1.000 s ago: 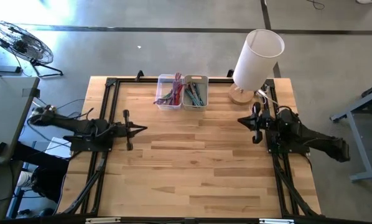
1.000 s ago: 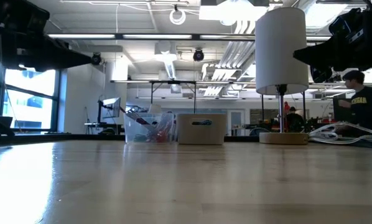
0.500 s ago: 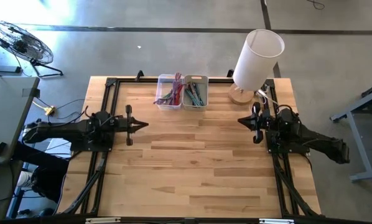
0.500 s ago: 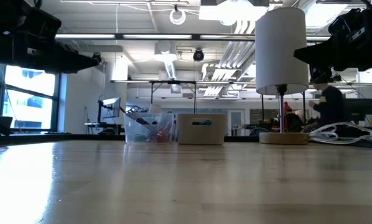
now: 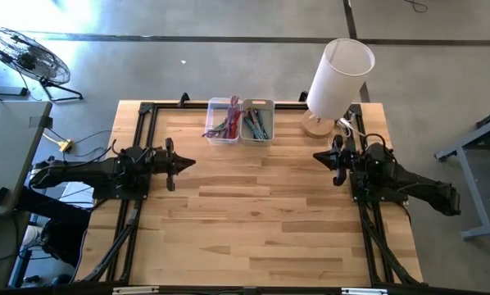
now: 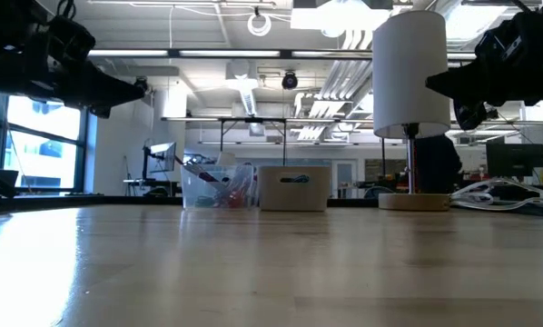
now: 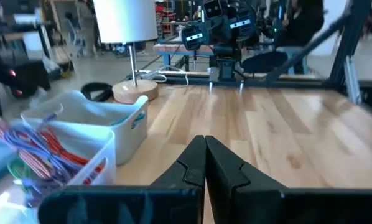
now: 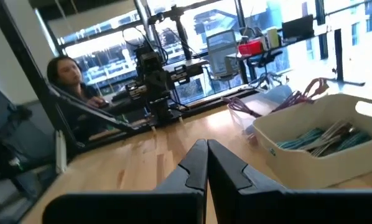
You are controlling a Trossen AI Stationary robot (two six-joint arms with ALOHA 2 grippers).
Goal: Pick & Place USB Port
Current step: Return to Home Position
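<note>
Two small bins stand side by side at the table's far edge: a clear bin (image 5: 222, 121) full of red and purple cables and a white bin (image 5: 257, 120) with teal cables. No single USB port can be made out among them. My left gripper (image 5: 191, 163) hovers level above the table's left side, shut and empty, pointing right. My right gripper (image 5: 316, 157) hovers level at the right side, shut and empty, pointing left. In the wrist views both pairs of fingers meet with nothing between them: left gripper (image 7: 205, 140), right gripper (image 8: 206, 144).
A white-shaded lamp (image 5: 338, 74) stands on a wooden base at the far right corner, with a white cord (image 5: 348, 128) beside my right arm. A black frame (image 5: 138, 115) runs along the table's edges. Bare wood (image 5: 253, 213) lies between the arms. A person stands behind the lamp (image 6: 435, 163).
My left arm has swung so that its gripper moved a little toward the table's far edge, and its wrist has rolled; the wrist has gone on rolling since half a second ago. Both grippers stay shut. In the room behind, a person has walked left to behind the lamp.
</note>
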